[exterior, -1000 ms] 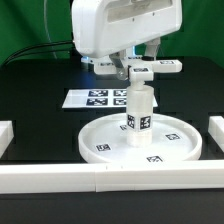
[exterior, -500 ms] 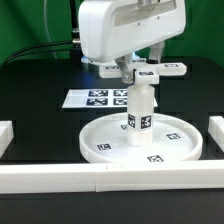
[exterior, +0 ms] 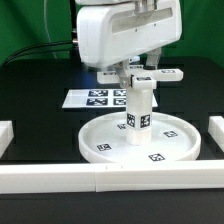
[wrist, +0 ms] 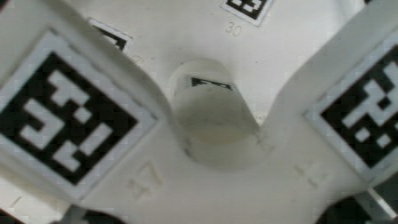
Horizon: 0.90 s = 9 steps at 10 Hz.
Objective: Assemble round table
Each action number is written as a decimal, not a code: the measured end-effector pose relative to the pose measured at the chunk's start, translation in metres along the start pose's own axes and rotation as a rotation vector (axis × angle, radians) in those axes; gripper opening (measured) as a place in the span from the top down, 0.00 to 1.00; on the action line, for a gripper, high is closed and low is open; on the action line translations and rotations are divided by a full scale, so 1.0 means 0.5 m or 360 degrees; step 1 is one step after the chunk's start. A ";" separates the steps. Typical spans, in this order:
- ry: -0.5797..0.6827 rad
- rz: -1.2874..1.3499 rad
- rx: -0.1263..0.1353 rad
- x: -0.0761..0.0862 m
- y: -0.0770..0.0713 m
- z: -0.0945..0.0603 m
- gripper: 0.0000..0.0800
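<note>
White plastic foot piece clamped in tool atop leg | advice: twist level, axis plumb over disc, no sideways push

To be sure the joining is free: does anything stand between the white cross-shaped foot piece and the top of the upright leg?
Nothing visible does. The white cross-shaped plastic foot piece sits in the claw right above the short white cylinder leg, which stands upright on the large round white disc. Where they meet is hidden.
</note>
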<state>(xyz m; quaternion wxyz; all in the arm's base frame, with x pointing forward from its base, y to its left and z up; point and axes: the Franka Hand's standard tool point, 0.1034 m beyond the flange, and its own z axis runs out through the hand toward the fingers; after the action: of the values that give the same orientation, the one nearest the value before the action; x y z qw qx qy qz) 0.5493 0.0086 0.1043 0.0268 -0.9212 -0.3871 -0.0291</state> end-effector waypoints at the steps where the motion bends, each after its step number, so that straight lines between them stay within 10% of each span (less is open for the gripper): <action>1: 0.0002 0.0000 -0.0003 0.000 0.001 0.000 0.44; 9: 0.0002 0.0042 -0.0003 0.000 0.001 -0.001 0.44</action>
<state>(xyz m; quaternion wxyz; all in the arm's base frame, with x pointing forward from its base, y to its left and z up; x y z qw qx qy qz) 0.5497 0.0083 0.1046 0.0266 -0.9262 -0.3748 -0.0298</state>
